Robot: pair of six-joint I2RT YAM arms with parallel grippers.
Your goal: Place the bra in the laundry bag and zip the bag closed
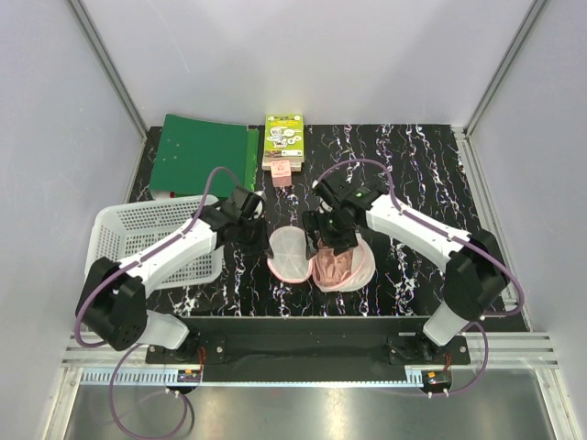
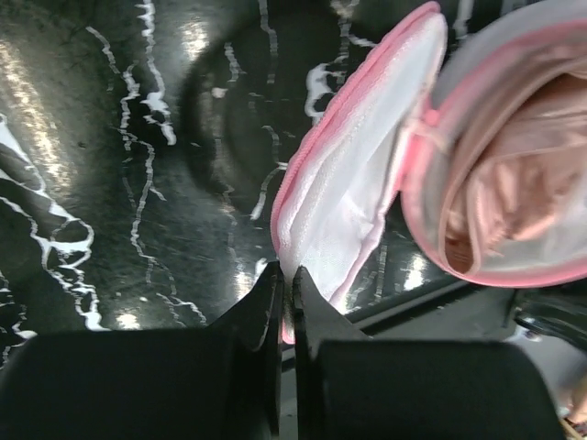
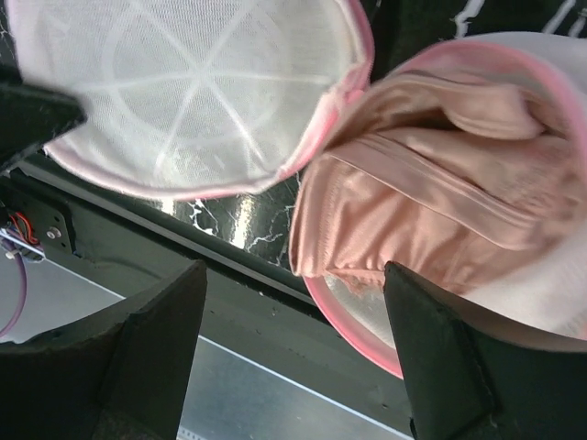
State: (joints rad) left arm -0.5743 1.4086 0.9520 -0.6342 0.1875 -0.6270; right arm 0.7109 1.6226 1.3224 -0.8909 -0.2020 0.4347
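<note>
The laundry bag lies open like a clamshell mid-table. Its white mesh lid half (image 1: 286, 255) (image 2: 348, 183) (image 3: 183, 82) is tipped up on the left. Its other half (image 1: 353, 270) holds the salmon-pink bra (image 1: 335, 268) (image 2: 514, 174) (image 3: 431, 183), crumpled inside. My left gripper (image 1: 260, 240) (image 2: 286, 275) is shut on the pink zip edge of the lid half. My right gripper (image 1: 328, 240) (image 3: 295, 270) hovers just above the bra with its jaws wide open and nothing between them.
A white lattice basket (image 1: 151, 238) stands at the left beside my left arm. A green folder (image 1: 202, 158), a green printed box (image 1: 283, 139) and a small pink cube (image 1: 283, 172) lie at the back. The table's near edge (image 1: 303, 321) is just below the bag.
</note>
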